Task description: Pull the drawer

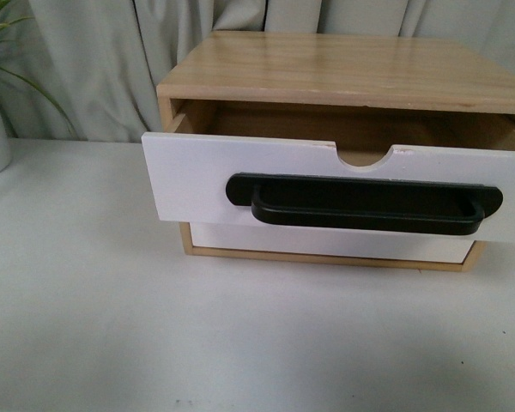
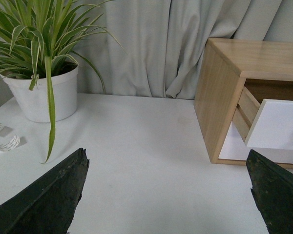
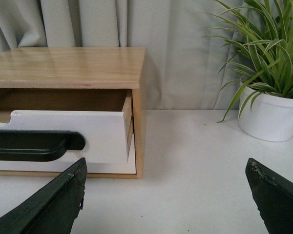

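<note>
Standing proud of its wooden cabinet (image 1: 352, 73), the drawer (image 1: 197, 180) is already drawn some way out, its white front well forward of the plain white front (image 1: 326, 243) beneath it; in the front view it fills the middle of the frame, the cabinet top running from 11 o'clock to 2 o'clock above it; the long black bar handle (image 1: 365, 206) lies across the front toward 3 o'clock, below the half-round notch (image 1: 365, 156) in the top edge, and the dark hollow behind the front shows how far it has come; the light wood side rails show in both wrist views, which suggests, as a judgement, that the pull is largely done or could go a little further; neither arm appears in the front view, so both seem parked clear of the cabinet, one to each side, perhaps to leave the drawer's path free; left gripper (image 2: 168, 195) hangs over bare white table (image 1: 112, 326) with its jaws spread wide, dark fingers (image 2: 49, 200) at the frame corners, nothing between them and nothing touched; right gripper (image 3: 166, 195) is likewise wide apart and empty, the handle end near one finger but not in contact; a potted plant (image 2: 39, 92) stands near the left gripper's side, another plant (image 3: 271, 114) beside the right, both apart from the cabinet
</note>
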Tool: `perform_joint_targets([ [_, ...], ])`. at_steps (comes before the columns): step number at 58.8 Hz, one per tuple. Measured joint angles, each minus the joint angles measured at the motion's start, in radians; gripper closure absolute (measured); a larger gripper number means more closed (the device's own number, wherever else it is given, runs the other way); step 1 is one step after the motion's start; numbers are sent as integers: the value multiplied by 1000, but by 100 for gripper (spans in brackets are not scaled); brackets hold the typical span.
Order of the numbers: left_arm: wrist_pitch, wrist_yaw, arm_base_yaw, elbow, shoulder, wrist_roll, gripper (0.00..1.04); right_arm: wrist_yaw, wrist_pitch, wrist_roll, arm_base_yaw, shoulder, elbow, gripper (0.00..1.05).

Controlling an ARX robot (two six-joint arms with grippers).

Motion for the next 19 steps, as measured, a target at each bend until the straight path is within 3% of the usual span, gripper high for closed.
perform_joint_targets([
  [19, 0, 0, 0, 0, 0, 0, 6, 0, 0, 0, 0, 0, 0, 9],
])
